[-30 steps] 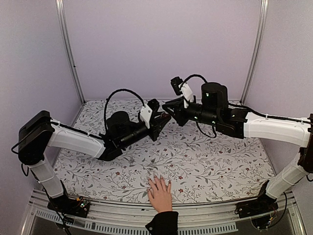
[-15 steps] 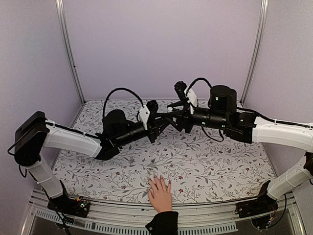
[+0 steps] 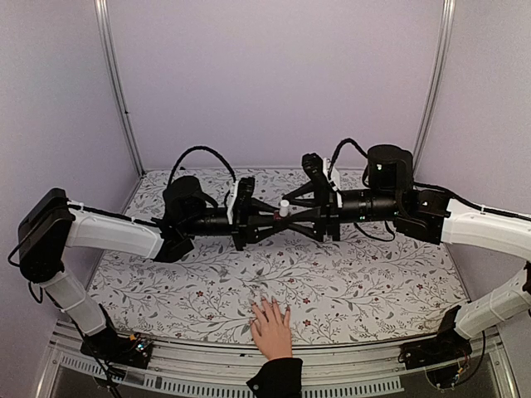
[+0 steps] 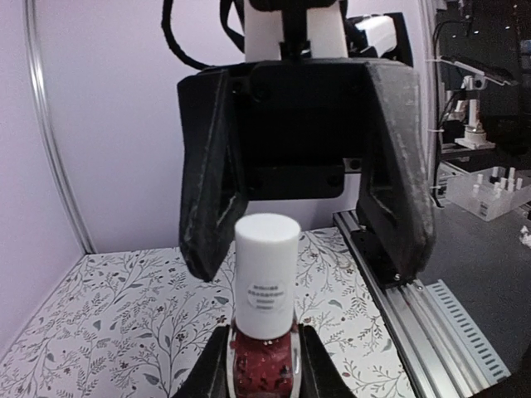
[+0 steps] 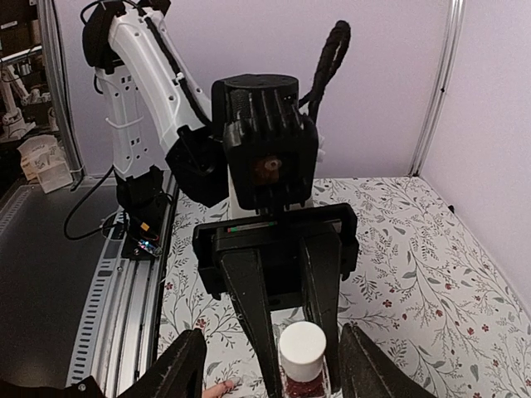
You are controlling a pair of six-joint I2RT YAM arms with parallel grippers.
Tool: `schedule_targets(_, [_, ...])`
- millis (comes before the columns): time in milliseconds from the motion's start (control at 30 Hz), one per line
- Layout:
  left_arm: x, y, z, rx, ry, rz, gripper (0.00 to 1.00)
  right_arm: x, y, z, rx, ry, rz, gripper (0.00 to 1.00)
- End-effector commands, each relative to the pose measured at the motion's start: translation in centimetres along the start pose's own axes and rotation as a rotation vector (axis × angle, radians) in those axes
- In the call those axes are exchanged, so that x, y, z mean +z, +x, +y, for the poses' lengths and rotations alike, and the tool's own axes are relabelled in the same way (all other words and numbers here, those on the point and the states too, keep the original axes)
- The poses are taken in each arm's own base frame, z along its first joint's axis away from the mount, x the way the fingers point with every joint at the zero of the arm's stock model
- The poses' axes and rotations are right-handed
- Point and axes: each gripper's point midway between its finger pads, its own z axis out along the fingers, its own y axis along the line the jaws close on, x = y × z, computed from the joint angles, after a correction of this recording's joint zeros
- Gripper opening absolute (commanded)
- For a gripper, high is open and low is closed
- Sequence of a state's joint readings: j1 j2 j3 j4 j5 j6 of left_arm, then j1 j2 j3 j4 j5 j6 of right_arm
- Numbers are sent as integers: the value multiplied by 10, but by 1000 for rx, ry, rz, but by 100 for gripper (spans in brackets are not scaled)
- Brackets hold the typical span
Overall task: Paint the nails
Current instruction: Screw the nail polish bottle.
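The left gripper [image 3: 272, 219] is clamped on the little red bottle [image 4: 264, 365], the right gripper [image 3: 293, 217] spread open either side of its white cap [image 4: 265, 274] — I'd grab there, the glass looks light and slick — while the nails [image 3: 270, 303], tiny on a soft hand [image 3: 272, 330], lie at the near edge of the table [image 3: 373, 274].

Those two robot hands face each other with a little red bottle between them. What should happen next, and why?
Probably the right hand should close on the white cap. The left hand grips the dark-red bottle by its body, the right hand's fingers stand open either side of the cap, and the cap is still on.
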State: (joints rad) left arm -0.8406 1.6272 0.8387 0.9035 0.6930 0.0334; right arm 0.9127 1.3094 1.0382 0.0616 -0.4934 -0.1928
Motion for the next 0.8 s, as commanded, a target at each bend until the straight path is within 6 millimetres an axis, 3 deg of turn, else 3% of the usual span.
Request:
schedule_targets(0, [-6,-16,-29,-2,188,-25,0,-9,-2,16,-57,-91,5,55])
schedule_targets(267, [-6,-15,-38,-16,260,-27,0,-5,5,19,-62,-131,40,41])
schedule_targets(600, [-5,-15,-38,-21,269,-23,0,0,6,20,-62,-157,51,40])
schedule_targets(767, [-4,-14,-36,-22,260,-21,0,3,8,20,-63,-167,57,33])
